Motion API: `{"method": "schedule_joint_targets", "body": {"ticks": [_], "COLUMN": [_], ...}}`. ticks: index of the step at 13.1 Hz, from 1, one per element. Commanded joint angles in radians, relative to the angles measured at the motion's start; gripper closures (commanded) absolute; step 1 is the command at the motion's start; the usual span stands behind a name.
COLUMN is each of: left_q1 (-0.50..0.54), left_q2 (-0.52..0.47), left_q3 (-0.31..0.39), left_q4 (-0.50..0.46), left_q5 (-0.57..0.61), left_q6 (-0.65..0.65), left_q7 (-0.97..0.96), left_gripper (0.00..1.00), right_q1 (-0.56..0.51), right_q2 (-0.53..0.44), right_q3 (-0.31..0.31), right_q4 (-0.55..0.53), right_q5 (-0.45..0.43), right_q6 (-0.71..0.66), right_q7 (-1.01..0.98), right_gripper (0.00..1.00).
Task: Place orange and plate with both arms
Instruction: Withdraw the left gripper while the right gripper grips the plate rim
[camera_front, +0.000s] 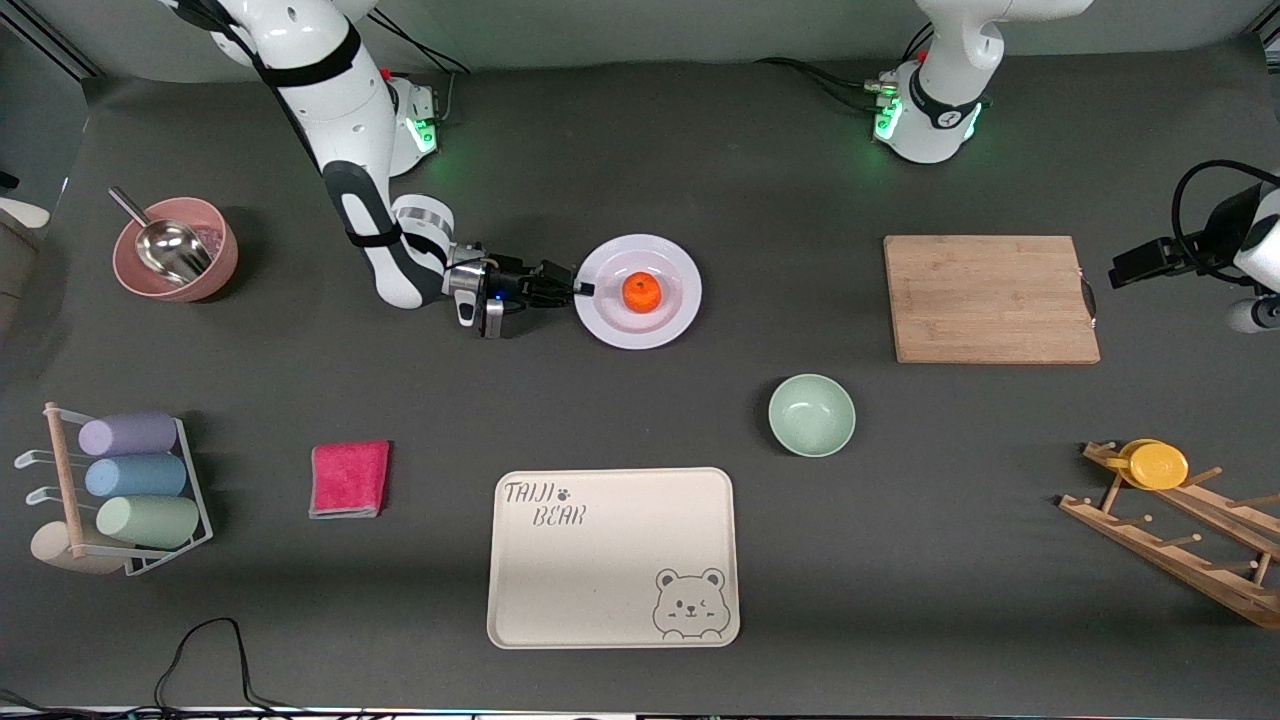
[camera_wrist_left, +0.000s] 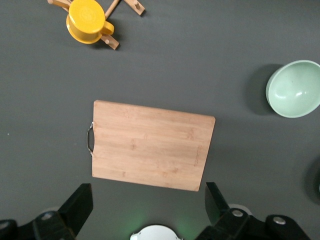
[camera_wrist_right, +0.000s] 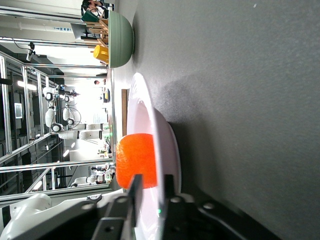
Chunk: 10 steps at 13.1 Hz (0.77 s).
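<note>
The white plate (camera_front: 660, 320) lies on the dark table mat near the middle, toward the right arm's end. The orange (camera_front: 641, 291) sits in its centre. My right gripper (camera_front: 580, 289) lies low at the plate's rim, one finger above it and one below, closing on the plate. The right wrist view shows the rim (camera_wrist_right: 150, 125) between the fingers (camera_wrist_right: 135, 187) and the orange (camera_wrist_right: 135, 160) just past them. My left gripper (camera_wrist_left: 147, 200) is open and empty, waiting high over the table beside the wooden cutting board (camera_wrist_left: 150, 145); it also shows in the front view (camera_front: 1130, 268).
The cutting board (camera_front: 990, 298) lies toward the left arm's end. A pale green bowl (camera_front: 811, 415) and a beige bear tray (camera_front: 612, 557) lie nearer the front camera. A pink bowl with a scoop (camera_front: 175, 250), a pink cloth (camera_front: 349, 478), a cup rack (camera_front: 130, 490) and a wooden rack with a yellow mug (camera_front: 1158, 465) stand around the edges.
</note>
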Motion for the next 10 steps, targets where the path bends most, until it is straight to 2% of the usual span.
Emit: {"method": "schedule_joint_targets", "body": {"ticks": [1,4,10], "left_q1": [0.028,0.017,-0.024], "left_q2": [-0.014,-0.011,-0.009], "left_q3": [-0.039,-0.039,-0.030], "left_q4": [0.019,0.054,0.063], "left_q5": [0.014,0.011,0.013], "left_q6": [-0.041,-0.070,-0.080], "left_q7": [-0.021,-0.027,-0.065], "left_gripper": [0.00,0.00,0.00], "right_q1": [0.005,-0.005,-0.024], "right_q2": [0.013,-0.009,-0.225], "right_q3": [0.003,0.003,0.001], "right_q4": [0.010,0.008,-0.004], "right_q5": [0.031,0.031,-0.026], "right_q6": [-0.003,-0.009,0.005], "right_q7": [-0.027,-0.014,0.192], "right_gripper": [1.00,1.00,1.00]}}
